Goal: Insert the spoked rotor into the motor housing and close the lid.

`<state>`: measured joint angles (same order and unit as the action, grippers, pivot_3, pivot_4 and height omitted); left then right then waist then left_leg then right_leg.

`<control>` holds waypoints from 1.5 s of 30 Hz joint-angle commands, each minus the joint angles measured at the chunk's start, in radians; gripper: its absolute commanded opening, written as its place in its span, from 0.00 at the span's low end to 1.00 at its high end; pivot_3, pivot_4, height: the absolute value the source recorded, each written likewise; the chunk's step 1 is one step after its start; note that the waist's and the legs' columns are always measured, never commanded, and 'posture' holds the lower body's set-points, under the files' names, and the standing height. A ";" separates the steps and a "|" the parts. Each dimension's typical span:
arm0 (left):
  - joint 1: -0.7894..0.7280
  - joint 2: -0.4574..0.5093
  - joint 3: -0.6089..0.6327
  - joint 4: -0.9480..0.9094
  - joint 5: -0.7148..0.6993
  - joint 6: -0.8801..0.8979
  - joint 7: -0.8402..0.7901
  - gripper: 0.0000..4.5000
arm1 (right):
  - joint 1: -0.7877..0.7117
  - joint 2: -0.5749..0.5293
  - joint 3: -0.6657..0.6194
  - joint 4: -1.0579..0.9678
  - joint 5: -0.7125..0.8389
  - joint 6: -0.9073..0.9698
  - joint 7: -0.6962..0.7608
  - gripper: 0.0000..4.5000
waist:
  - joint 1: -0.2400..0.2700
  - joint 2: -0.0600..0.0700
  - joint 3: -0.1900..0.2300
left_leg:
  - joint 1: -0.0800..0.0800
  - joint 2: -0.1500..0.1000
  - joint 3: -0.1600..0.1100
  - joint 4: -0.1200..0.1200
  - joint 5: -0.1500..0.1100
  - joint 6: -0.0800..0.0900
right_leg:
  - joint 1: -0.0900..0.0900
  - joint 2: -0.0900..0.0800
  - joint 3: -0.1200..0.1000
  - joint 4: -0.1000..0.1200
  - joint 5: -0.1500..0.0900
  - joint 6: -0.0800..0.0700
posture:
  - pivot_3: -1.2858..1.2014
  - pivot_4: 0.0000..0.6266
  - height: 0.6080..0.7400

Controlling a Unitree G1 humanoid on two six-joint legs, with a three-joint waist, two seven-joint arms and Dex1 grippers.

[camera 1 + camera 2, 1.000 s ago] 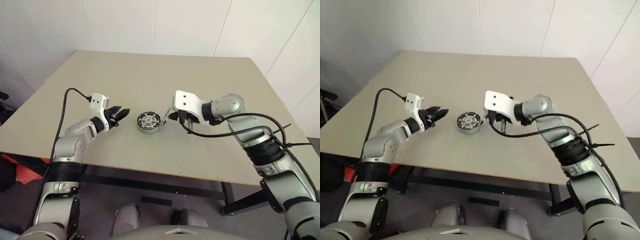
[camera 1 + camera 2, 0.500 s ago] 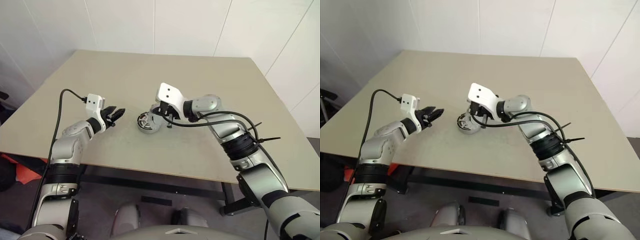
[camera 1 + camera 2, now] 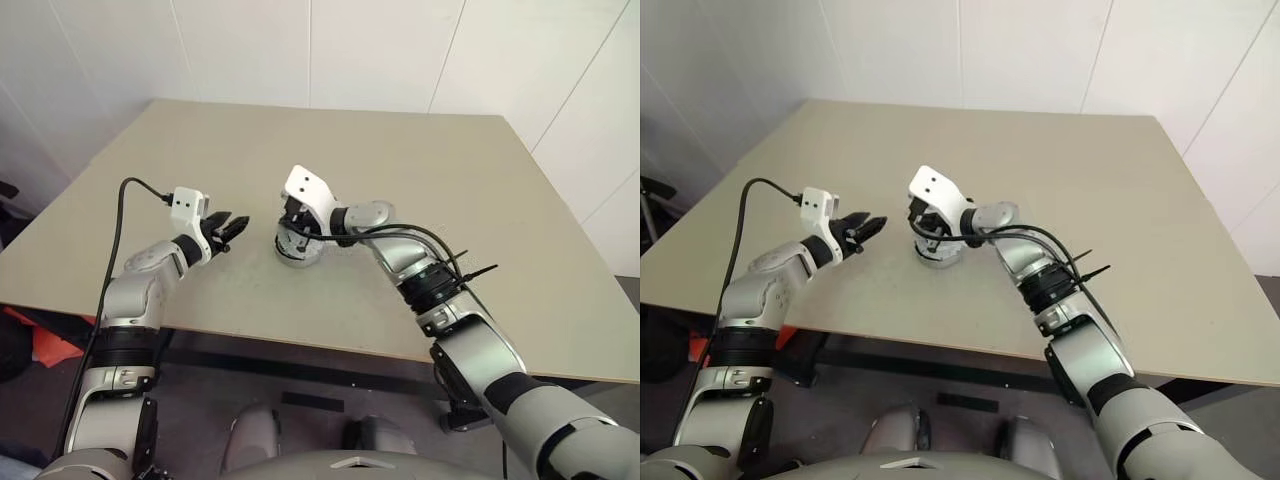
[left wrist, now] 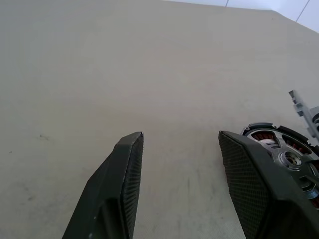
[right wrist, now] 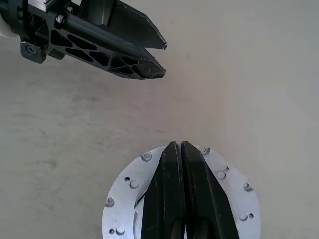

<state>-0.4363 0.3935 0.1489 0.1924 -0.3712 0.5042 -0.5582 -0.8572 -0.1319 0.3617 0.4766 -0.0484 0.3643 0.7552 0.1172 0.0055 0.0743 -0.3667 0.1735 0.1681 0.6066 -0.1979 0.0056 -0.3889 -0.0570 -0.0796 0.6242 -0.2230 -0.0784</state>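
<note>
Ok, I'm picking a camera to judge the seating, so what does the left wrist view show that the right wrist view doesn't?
Left wrist view: the motor housing from the side, with orange-copper windings and a metallic hub under spokes.

Right wrist view: the right gripper, shut, over a round silvery face with small holes, apparently the lid it is holding.

Both: the beige table and the open left gripper.

**Surroundings around the work area**

A beige counter (image 3: 400, 160) is sitting against a white panelled wall (image 3: 370, 50). Something orange-red (image 3: 30, 335) is lying on the floor beneath the counter's left edge, and a dark crossbar (image 3: 300, 365) is running underneath it.
</note>
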 commanded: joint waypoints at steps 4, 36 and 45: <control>-0.028 0.004 0.006 -0.031 0.003 -0.024 0.006 0.57 | -0.053 0.072 -0.057 0.166 -0.001 -0.086 -0.103 0.01 | -0.008 0.000 0.000 | 0.000 0.000 0.000 0.000 0.000 0.000 | 0.000 0.000 0.000 0.000 0.000 0.000 | 0.52 0.00 1.00; -0.072 0.004 -0.007 0.022 0.006 -0.041 -0.035 0.57 | 0.040 0.001 -0.168 0.192 0.036 -0.435 -0.005 0.10 | -0.022 0.000 0.000 | 0.000 0.000 0.000 0.000 0.000 0.001 | 0.000 0.000 0.000 0.000 0.000 -0.001 | 0.52 0.00 1.00; -0.080 0.016 -0.009 0.055 0.016 -0.051 -0.049 0.57 | 0.083 0.012 -0.112 0.228 -0.024 -0.466 -0.013 0.73 | -0.022 0.000 0.000 | 0.000 0.000 0.000 0.000 0.000 0.001 | 0.000 0.000 0.000 0.000 0.000 -0.001 | 0.52 0.00 1.00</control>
<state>-0.4937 0.3942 0.1344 0.2611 -0.3593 0.4754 -0.6007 -0.7517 -0.1269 0.2474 0.7123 -0.0652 -0.0734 0.7541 0.0953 0.0053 0.0741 -0.3666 0.1734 0.1681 0.6064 -0.1981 0.0063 -0.3888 -0.0572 -0.0796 0.6243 -0.2229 -0.0789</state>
